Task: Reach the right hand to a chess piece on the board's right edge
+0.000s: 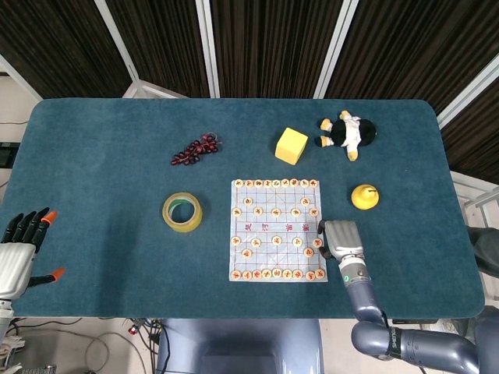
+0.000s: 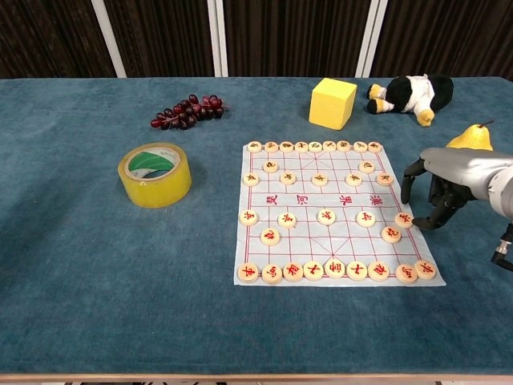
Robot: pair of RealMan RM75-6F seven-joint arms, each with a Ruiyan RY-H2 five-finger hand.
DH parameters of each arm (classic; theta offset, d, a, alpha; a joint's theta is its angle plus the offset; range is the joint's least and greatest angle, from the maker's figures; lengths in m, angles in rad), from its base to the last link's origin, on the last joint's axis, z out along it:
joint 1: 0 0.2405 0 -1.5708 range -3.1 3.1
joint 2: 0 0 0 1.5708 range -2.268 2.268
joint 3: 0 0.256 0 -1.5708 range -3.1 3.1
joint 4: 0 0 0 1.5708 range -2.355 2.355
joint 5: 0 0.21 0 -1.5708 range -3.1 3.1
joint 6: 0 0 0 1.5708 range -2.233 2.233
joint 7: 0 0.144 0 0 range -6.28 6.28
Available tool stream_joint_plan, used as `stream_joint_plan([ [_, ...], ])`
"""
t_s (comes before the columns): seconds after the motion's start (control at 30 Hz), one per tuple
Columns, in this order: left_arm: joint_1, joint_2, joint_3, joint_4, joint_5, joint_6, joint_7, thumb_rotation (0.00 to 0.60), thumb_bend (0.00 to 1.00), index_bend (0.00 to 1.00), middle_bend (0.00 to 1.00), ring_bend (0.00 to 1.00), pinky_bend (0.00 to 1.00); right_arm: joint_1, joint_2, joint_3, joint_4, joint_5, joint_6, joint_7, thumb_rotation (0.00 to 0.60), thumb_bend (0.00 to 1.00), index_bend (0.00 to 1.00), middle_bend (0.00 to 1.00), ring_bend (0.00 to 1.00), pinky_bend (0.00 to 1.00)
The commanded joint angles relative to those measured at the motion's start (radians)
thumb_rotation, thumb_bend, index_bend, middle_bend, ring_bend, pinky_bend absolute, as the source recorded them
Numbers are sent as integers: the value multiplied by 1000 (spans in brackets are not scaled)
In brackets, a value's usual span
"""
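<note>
Dark curtains back the blue worktop (image 2: pixel 96 305). From the right hand (image 2: pixel 439 186), empty with fingers curled downward, the edge chess piece (image 2: pixel 404 219) is found at 8 o'clock, close by.

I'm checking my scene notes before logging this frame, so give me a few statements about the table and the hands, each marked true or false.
1. The right hand is at the right edge of the chess board, fingers pointing down beside a chess piece. True.
2. The tape roll lies to the right of the board. False: it lies to the left.
3. The left hand holds the grapes. False: it holds nothing and hovers over the table's front-left corner, while the grapes lie on the table.
4. The yellow cube stands beyond the board's far edge. True.
5. The plush penguin stands on the board. False: it lies on the table beyond it.
</note>
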Motion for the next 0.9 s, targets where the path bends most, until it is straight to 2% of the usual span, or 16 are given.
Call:
stream_joint_plan([
  [0.03,0,0,0,0,0,0,1,600,0,0,0,0,0,-3,-10,0,7,-9,3,5,600,386,405,1000,1000,1000],
  [0.9,-2,1,-1,-1,-4,-1,2,600,0,0,0,0,0,-31,-61,10,64,-30,-1,33,600,386,458,1000,1000,1000],
])
